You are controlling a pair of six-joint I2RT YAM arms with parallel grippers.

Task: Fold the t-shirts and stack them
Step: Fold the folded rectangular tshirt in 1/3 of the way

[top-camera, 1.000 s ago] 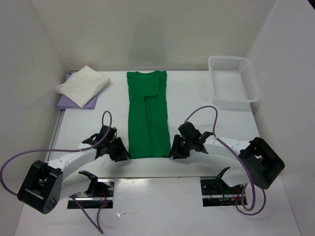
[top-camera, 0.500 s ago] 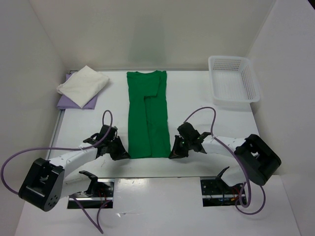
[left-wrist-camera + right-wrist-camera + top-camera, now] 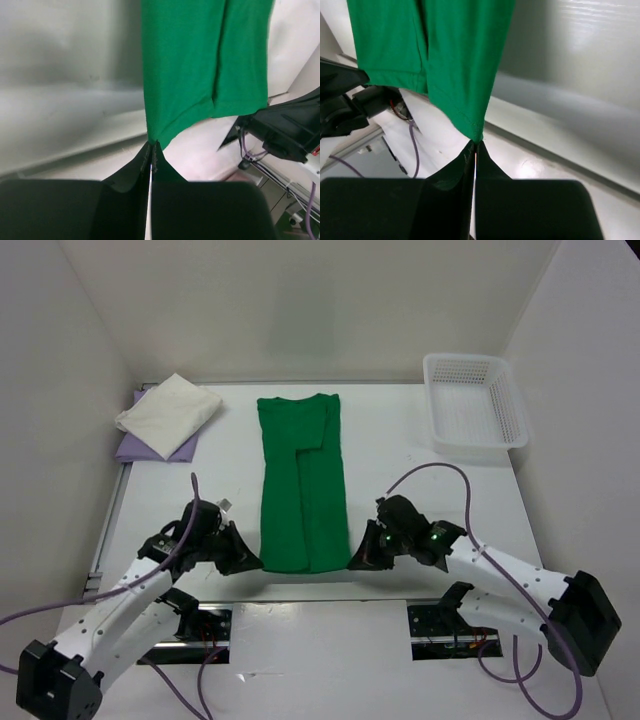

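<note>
Bright, even light from above; faint soft shadows on the tabletop [image 3: 400,440]. Wrist views blur near the lens, with pale glare bands.

The top camera looked down from behind over the whole table [image 3: 400,440], while both wrist cameras peered close past their fingers [image 3: 132,172] at the near hem of the green t-shirt [image 3: 302,485], common to all.

In the upper left of the top view the cream t-shirt [image 3: 168,407] covers most of the lavender t-shirt [image 3: 150,452]; only the left and near edges of the lavender one show. In both wrist views the top edge of the frame cuts off the green t-shirt [image 3: 200,55]. Its corner inside the left gripper [image 3: 151,150] is hidden between the closed fingers, and it is the same in the right gripper [image 3: 475,147].
</note>
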